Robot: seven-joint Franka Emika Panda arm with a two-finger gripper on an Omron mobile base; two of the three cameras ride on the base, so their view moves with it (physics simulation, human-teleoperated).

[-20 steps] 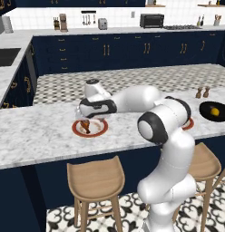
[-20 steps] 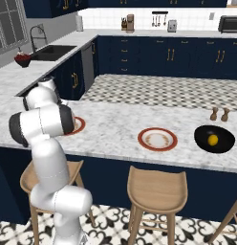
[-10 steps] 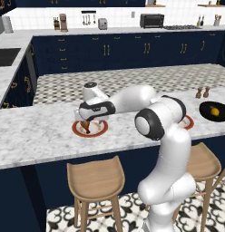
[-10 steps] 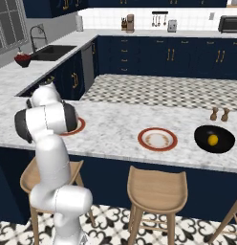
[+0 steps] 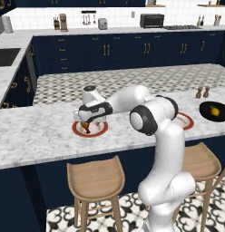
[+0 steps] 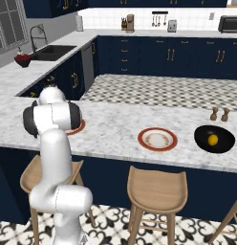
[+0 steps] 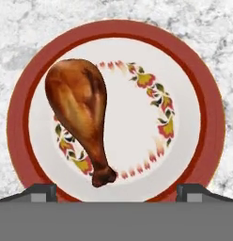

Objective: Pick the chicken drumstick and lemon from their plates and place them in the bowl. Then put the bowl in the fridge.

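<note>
Stools of pale wood stand nearest, tucked under the front edge of a white marble counter. On that counter, a white robot arm reaches to its left and holds its gripper low over a red-rimmed plate, fingers spread wide apart and closed on nothing. From the hand camera, the chicken drumstick lies on this plate's cream centre, left of the middle, its fat end toward the top of that view and its thin bone end pointing down toward the gripper; the two finger tips sit at either side of the plate's near rim, not touching the meat. Further along the counter to the robot's right sits a second red-rimmed plate with a bare centre. Beyond it, near the counter's right end, rests the black bowl with the yellow lemon inside it. Two small brown shakers stand just behind the bowl. Across a patterned tile floor, navy cabinets line the far wall.
</note>
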